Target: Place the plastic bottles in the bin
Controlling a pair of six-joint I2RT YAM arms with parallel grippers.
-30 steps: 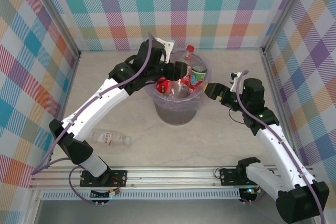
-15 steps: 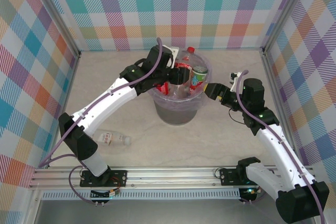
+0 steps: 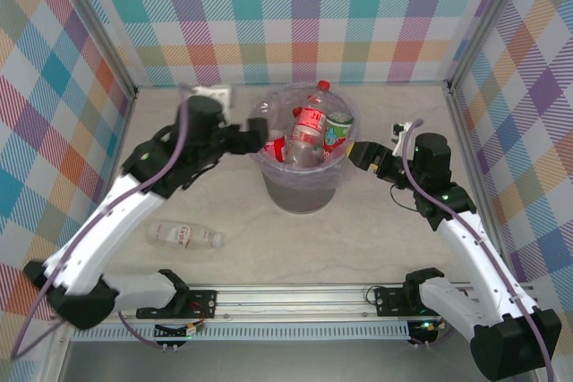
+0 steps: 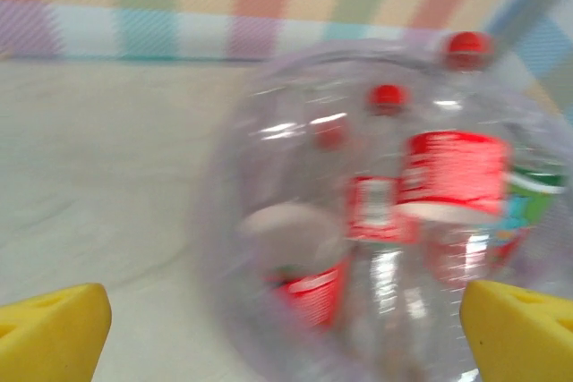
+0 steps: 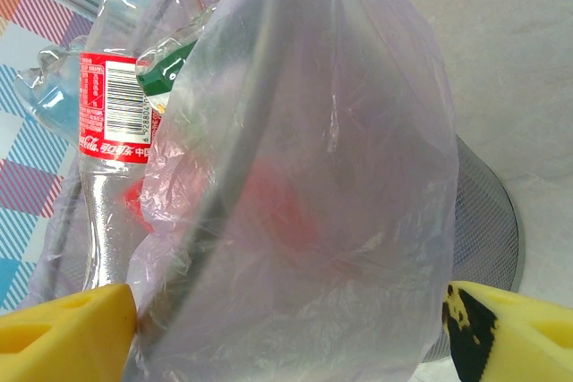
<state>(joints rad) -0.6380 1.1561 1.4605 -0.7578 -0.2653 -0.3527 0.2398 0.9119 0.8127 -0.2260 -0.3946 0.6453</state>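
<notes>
The bin [image 3: 303,187], a grey bucket lined with a lavender bag, stands mid-table with several plastic bottles in it. A red-labelled bottle [image 3: 309,123] lies on top of them. One more clear bottle [image 3: 185,237] lies on the table at the front left. My left gripper [image 3: 253,137] hangs open and empty just left of the bin's rim. Its wrist view is blurred and looks at the bin [image 4: 269,248] and the red-labelled bottles [image 4: 452,172]. My right gripper [image 3: 357,157] is open at the bin's right rim, and the bag-covered rim [image 5: 295,221] bulges between its yellow fingers [image 5: 63,333].
Checked walls close the table on three sides. A white block [image 3: 208,94] sits on the left arm's wrist. The aluminium rail [image 3: 295,297] with both arm bases runs along the near edge.
My left gripper has pulled back from over the bin to its left side and opened. The red-labelled bottle it carried now lies in the bin. The right arm has not moved.
</notes>
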